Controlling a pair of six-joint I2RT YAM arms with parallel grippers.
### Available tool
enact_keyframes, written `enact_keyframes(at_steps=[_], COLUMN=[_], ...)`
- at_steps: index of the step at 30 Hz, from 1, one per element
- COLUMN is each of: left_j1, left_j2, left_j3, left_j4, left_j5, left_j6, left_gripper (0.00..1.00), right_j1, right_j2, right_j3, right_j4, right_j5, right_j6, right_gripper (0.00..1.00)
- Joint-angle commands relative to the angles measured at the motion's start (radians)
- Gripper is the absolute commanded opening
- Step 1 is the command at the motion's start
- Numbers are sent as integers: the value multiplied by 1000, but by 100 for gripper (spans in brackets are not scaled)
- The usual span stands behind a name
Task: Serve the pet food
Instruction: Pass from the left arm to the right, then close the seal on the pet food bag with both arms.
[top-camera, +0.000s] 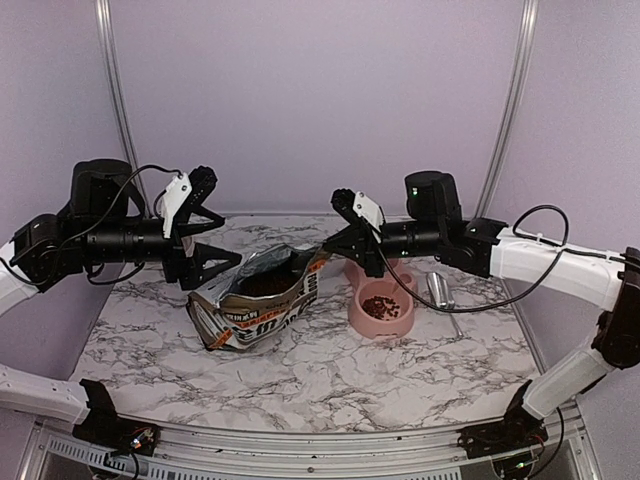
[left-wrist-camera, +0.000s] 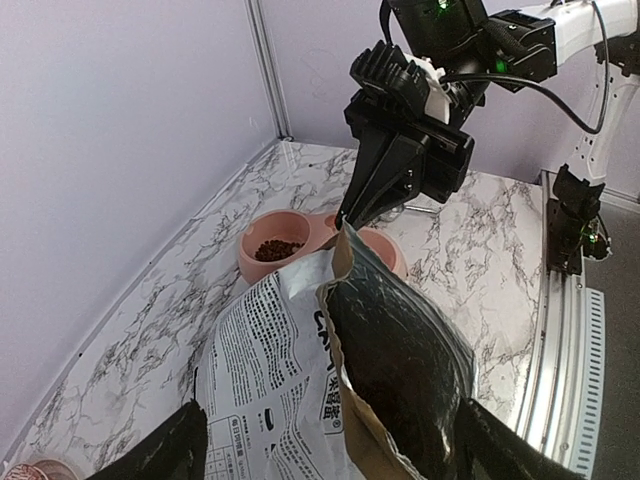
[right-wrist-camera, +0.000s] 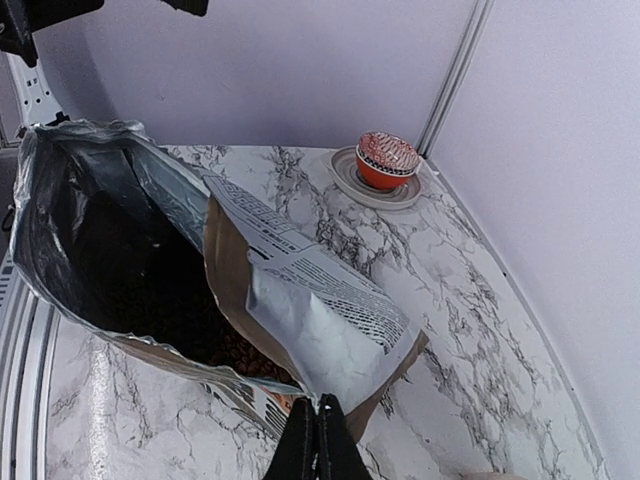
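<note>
— On the marble table, what have you got in front of you?

— I've got the bag sitting upright left of the middle, mouth open upwards. I can see kibble dark inside it. There is more in the pink double bowl just to the right of the bag, in the compartment nearer the arm bases. I can't see into the other compartment.

— And my right gripper?

— Its jaws are closed on the upper rim of the bag's mouth. From the left wrist camera that corner of the rim stands pulled up to a point under the fingertips.

— The left gripper?

— Its jaws are spread wide and grip nothing. It hangs above the table at the bag's left end. I can't tell whether the lower finger touches the paper.

— Anything else?

— A metal cylinder lies right of the bowl. A red patterned bowl sits on a small dish in the far corner, well apart from the bag.
</note>
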Motion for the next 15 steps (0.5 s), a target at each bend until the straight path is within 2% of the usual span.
enact_keyframes(at_steps=[1,10,15], left_j1=[13,19,16], left_j2=[2,105,106], left_j3=[-20,15,45], left_j4=[30,-65,-88], left_j5=[36,106,150], left_j6=[20,39,-7], left_gripper=[84,80,83], right_j1=[-49,-74,-89], right_j2=[-66,-19,15], right_j3=[86,107,162], right_j4=[122,147,129], right_j5=[42,67,90], right_j6=[87,129,143], right_gripper=[0,0,0])
